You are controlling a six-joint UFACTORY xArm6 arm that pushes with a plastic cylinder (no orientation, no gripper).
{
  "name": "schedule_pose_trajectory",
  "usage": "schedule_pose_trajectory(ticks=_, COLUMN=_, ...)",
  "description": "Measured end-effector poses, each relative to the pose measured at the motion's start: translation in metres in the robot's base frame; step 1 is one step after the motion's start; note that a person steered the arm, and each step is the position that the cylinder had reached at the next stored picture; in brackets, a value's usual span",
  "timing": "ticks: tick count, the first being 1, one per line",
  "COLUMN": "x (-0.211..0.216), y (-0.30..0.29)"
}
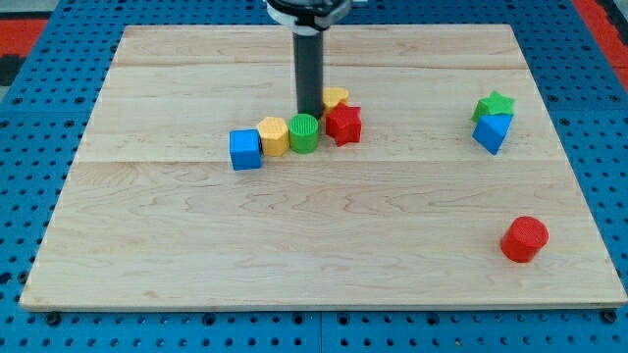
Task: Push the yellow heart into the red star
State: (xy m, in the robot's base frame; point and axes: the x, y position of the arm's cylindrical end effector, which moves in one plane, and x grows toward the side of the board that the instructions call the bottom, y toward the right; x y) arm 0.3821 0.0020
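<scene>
The yellow heart (336, 97) lies above the middle of the board, mostly hidden behind the rod and the red star. The red star (343, 125) sits just below and to its right, touching it. My tip (309, 114) stands at the heart's left side, just above the green cylinder (304, 132). The rod rises straight up out of the view's top.
A yellow hexagon block (275, 135) and a blue cube (245, 149) line up left of the green cylinder. A green star (495, 105) and a blue block (492, 131) sit at the right. A red cylinder (524, 239) stands at the lower right. The wooden board (294, 255) lies on a blue pegboard.
</scene>
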Motion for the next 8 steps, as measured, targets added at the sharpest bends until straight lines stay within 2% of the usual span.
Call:
schedule_pose_trajectory(ticks=1, x=0.038, y=0.014)
schedule_pose_trajectory(ticks=3, x=0.039, y=-0.004)
schedule_pose_trajectory(ticks=5, x=-0.031, y=-0.041)
schedule_pose_trajectory(ticks=6, x=-0.066, y=-0.042)
schedule_pose_trajectory(ticks=8, x=-0.070, y=-0.021)
